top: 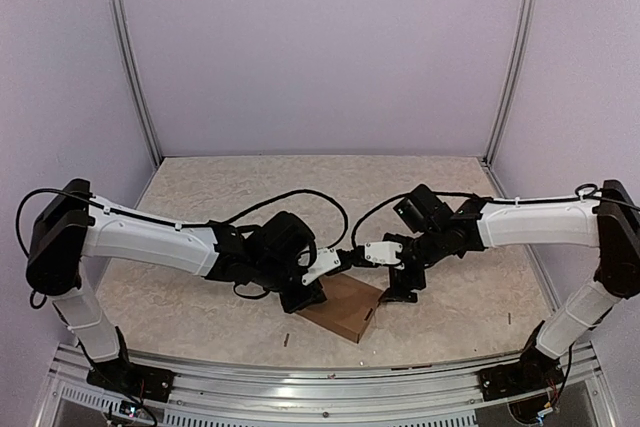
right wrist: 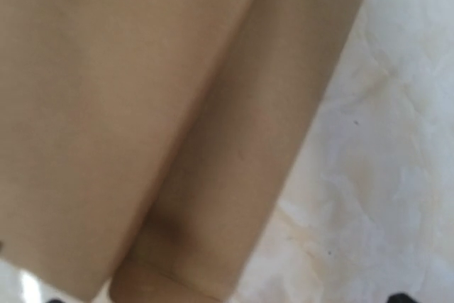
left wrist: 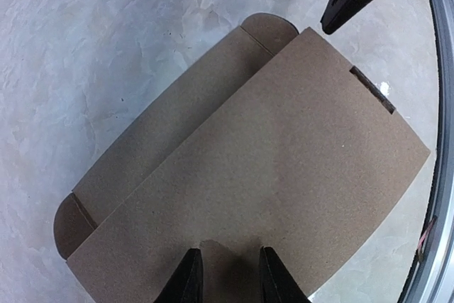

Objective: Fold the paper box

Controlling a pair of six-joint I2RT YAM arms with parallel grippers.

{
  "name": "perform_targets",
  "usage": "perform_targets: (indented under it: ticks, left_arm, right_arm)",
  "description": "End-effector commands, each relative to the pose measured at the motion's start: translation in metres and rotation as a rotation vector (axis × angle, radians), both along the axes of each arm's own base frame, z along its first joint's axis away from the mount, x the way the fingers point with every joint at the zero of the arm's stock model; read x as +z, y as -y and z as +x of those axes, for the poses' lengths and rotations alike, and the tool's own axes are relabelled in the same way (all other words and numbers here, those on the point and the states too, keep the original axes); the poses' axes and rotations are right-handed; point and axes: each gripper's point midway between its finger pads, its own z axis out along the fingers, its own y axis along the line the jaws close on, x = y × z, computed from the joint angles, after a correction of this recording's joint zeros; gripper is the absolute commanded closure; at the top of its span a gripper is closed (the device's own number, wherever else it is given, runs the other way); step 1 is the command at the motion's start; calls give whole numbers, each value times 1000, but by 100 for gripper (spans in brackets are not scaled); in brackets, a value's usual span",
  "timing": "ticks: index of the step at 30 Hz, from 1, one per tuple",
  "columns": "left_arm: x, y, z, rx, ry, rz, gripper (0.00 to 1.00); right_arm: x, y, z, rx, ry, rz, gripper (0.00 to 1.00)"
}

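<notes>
Two tools stood at the paper box: right tool released, left tool narrowed, its grip indeterminate. Unrestrained, the paper box could slide and spoil the fold.

The paper box — plain brown, partly folded, rounded end tabs — lies on the table.

— What are you reading off the paper box?

— I'm looking at plain brown cardboard, matt and finely grained, going slightly fibrous along the cut edges.

— And around it?

— The surface is showing pale and mottled like stone, with a faint sheen. The left fingers are looking like smooth black plastic. I'm seeing glossy white plastic on the arm shells and dull silver metal on the frame rails.
</notes>
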Motion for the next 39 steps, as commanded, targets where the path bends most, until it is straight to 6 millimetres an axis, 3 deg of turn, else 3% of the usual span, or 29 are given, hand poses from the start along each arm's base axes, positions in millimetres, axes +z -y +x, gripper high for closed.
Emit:
perform_targets:
  ticks: [1, 4, 9, 13, 17, 19, 20, 22, 25, 27, 31, 32, 36, 39]
  left_arm:
    - [36, 24, 22, 46, 153, -141, 72]
    - [39, 34, 16, -9, 202, -124, 72]
    - [56, 47, 13, -27, 297, -106, 69]
    - [71, 39, 12, 37, 306, -134, 66]
    - [69, 20, -4, 148, 272, -133, 65]
    - [72, 15, -21, 161, 321, -147, 64]
    - [80, 18, -39, 138, 374, -181, 63]
    - [101, 20, -55, 147, 471, -245, 61]
    - [108, 8, -47, 326, 425, -275, 57]
    - [92, -12, -34, 520, 336, -241, 56]
    - [50, -35, -40, 705, 137, -129, 60]
    - [39, -42, -43, 746, 109, -89, 64]
    - [13, -72, -54, 864, 37, 23, 94]
    - [3, -89, -57, 945, -17, 19, 100]
  right_arm:
    - [53, -31, -22, 160, 24, 163, 1]
    - [79, -29, -4, 126, 84, 193, 0]
    - [98, -12, 22, 87, 104, 238, 0]
    - [97, 5, 38, 43, 83, 282, 0]
    - [98, 13, 53, -28, 78, 329, 0]
    - [104, 11, 58, -62, 29, 398, 0]
    - [104, 8, 58, -73, -7, 427, 0]
    - [100, 2, 59, -70, -68, 445, 0]
    - [94, -2, 68, -77, -81, 424, 0]
    - [89, 1, 73, -75, -38, 392, 0]
    - [67, 12, 79, -86, 44, 264, 1]
    - [59, 14, 77, -81, 53, 237, 0]
    - [29, 16, 67, -49, 87, 137, 1]
    - [11, 12, 57, -16, 113, 71, 1]
